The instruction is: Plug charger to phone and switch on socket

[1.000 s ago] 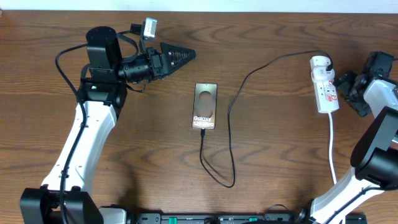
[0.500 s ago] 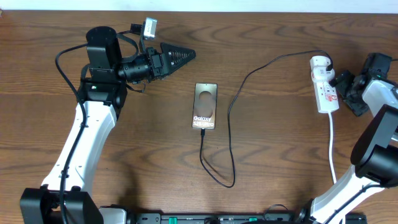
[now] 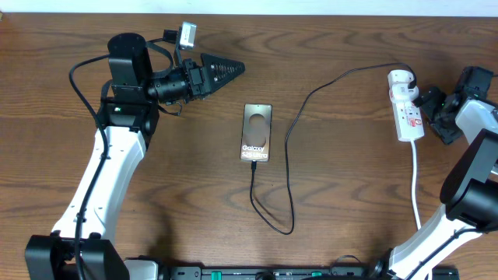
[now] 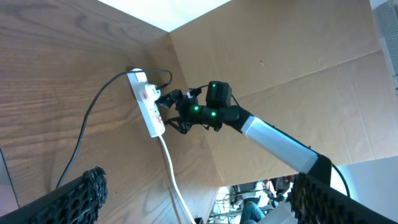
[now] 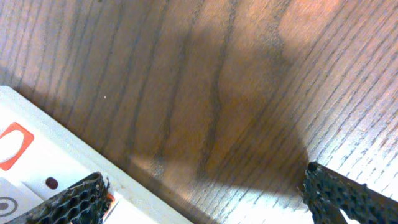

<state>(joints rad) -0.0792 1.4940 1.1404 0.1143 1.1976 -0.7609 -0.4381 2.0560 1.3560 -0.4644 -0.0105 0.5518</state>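
Observation:
The bronze phone (image 3: 257, 132) lies flat mid-table, lettering up. The charger (image 3: 290, 155), a thin black cable, meets the phone's near edge, loops toward the front and runs back to the white socket (image 3: 406, 105) at the right. My right gripper (image 3: 428, 113) is open right beside the socket's right side. In the right wrist view its one fingertip (image 5: 68, 202) hangs over the socket (image 5: 37, 168) near a red mark (image 5: 12, 146), and the gripper (image 5: 205, 208) holds nothing. My left gripper (image 3: 233, 70) is open and empty, up and left of the phone.
The socket's thick white cord (image 3: 416, 187) runs toward the front edge at right. The left wrist view shows the socket (image 4: 148, 102), the right arm (image 4: 214, 112) beside it, the open left gripper (image 4: 193, 205) and a cardboard wall (image 4: 280, 56) beyond the table's edge.

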